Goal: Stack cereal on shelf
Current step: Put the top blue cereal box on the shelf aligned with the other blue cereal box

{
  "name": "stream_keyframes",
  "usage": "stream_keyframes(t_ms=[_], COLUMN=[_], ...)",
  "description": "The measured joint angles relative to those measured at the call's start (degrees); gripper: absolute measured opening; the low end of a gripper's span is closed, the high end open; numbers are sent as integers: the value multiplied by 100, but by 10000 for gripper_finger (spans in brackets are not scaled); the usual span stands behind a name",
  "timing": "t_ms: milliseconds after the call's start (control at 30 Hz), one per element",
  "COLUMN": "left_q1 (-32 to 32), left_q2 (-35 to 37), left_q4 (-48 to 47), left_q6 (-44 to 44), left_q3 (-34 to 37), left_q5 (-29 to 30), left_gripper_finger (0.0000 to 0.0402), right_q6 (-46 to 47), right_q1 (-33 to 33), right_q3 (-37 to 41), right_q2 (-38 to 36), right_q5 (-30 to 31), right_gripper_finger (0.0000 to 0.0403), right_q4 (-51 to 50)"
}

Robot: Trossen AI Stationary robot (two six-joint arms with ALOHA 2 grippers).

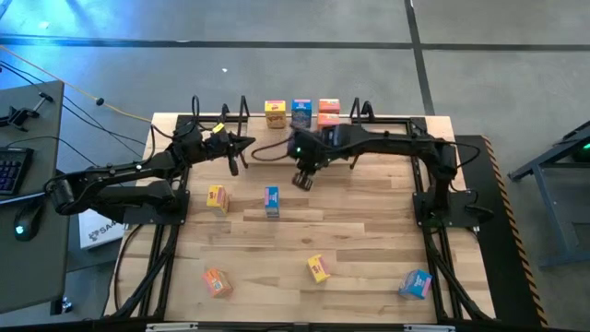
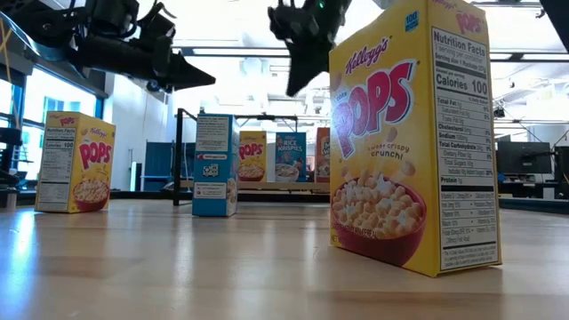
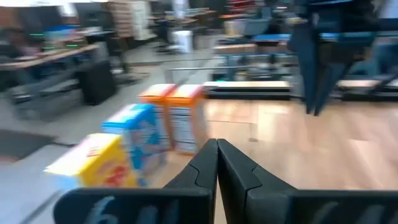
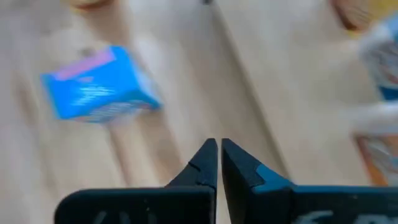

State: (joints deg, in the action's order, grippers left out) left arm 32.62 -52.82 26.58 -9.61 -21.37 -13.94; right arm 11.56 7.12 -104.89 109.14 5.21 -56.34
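blue cereal box point(image 1: 272, 199) just below shut right gripper point(image 1: 302, 180), apart

We count nine cereal boxes point(image 1: 271, 199): four on the shelf point(image 1: 387, 118), five in front of it.

Keyboard point(image 1: 9, 169) and mouse point(image 1: 27, 221) beside wooden table point(image 1: 369, 231)

A light wooden desk point(image 1: 369, 221) carries the shelf point(image 1: 270, 138) along its far edge, where a yellow box point(image 1: 275, 112), a blue box point(image 1: 301, 112) and an orange box point(image 1: 329, 111) stand in a row. Directly on the desk stand a yellow point(image 1: 218, 197) and a blue box point(image 1: 272, 200) mid-desk; nearer the front are an orange point(image 1: 217, 282), a yellow point(image 1: 318, 268) and a blue box point(image 1: 416, 284).
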Motion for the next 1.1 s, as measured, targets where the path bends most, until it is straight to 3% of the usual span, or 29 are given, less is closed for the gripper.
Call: stream_keyframes(t_ms=[233, 467, 667, 900, 1100], left_q1=[-101, -841, -2026, -2970, -3354], left_q2=[116, 330, 23, -788, -1418], left_q4=[-442, -1979, -2874, -2486, -2021], left_q6=[-2, -358, -268, 430, 759], left_q3=[0, -182, -188, -188, -352], left_q5=[-1820, -2088, -1314, -37, 442], left_gripper_finger=[0, 0, 0, 0, 0], right_q6=[-265, -103, -214, -594, -663], right_q1=[-444, -566, -584, -601, -604], right_q3=[1504, 3346, 4108, 4208, 4208], right_q2=[-270, -1044, -1534, -1569, -1569], right_q5=[-370, -573, -479, -479, -480], right_gripper_finger=[0, 0, 0, 0, 0], right_q4=[2190, 4452, 4958, 4997, 4973])
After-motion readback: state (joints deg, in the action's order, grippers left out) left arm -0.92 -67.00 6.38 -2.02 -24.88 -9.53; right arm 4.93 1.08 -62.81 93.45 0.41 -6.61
